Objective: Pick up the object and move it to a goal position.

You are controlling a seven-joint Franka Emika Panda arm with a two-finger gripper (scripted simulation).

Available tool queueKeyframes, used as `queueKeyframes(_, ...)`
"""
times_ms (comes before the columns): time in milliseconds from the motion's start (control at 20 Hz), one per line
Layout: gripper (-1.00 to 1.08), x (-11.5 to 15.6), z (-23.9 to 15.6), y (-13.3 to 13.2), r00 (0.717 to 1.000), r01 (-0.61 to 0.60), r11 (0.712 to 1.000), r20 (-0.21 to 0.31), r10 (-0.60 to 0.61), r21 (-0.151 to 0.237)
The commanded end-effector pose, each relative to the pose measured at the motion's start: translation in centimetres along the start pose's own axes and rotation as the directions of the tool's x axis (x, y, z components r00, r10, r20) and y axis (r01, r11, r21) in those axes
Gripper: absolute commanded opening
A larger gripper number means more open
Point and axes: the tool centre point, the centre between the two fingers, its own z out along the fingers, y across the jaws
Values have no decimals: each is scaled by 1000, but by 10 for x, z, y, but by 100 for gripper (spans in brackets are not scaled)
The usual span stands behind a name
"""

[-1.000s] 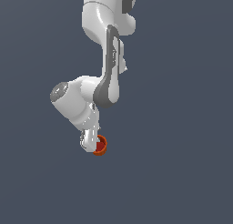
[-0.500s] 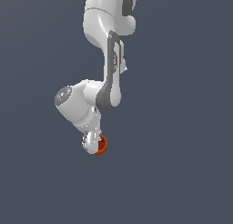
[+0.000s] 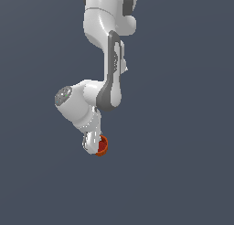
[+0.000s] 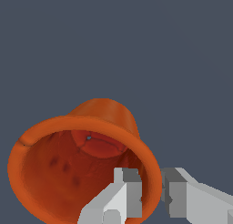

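The orange-red round cup [image 4: 86, 164] with a darker red inside fills the lower part of the wrist view. My gripper [image 4: 151, 191] is shut on its rim: one finger [image 4: 127, 193] is inside the cup and the other finger [image 4: 175, 196] is outside the wall. In the exterior view the cup [image 3: 103, 146] shows as a small orange shape beside the hand at the arm's lower end; the gripper [image 3: 97, 148] itself is plainly visible. The cup stands on the surface, its opening toward the wrist camera.
Only a plain dark grey-blue surface [image 3: 183, 128] shows around the arm and cup. No other objects, edges or goal marker are visible in either view.
The wrist and the held cup have barely moved. The cup stays in the grip.
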Motion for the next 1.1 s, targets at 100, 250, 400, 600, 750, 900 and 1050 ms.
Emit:
queueKeyframes(100,-100,-7,-2,4,1000,2,1000,1,-2,-1)
queueKeyframes(250,-100,-15,-6,9,1000,2,1000,1,-2,-1)
queueKeyframes(400,-100,-25,-11,17,1000,2,1000,1,-2,-1)
queueKeyframes(600,-100,-45,-20,31,1000,3,1000,1,-3,-1)
queueKeyframes(750,-100,-64,-29,44,1000,3,1000,2,-3,-1)
queueKeyframes(900,-100,-86,-39,59,1000,4,1000,2,-4,-1)
queueKeyframes(1050,-100,-108,-49,74,1000,4,1000,2,-4,-1)
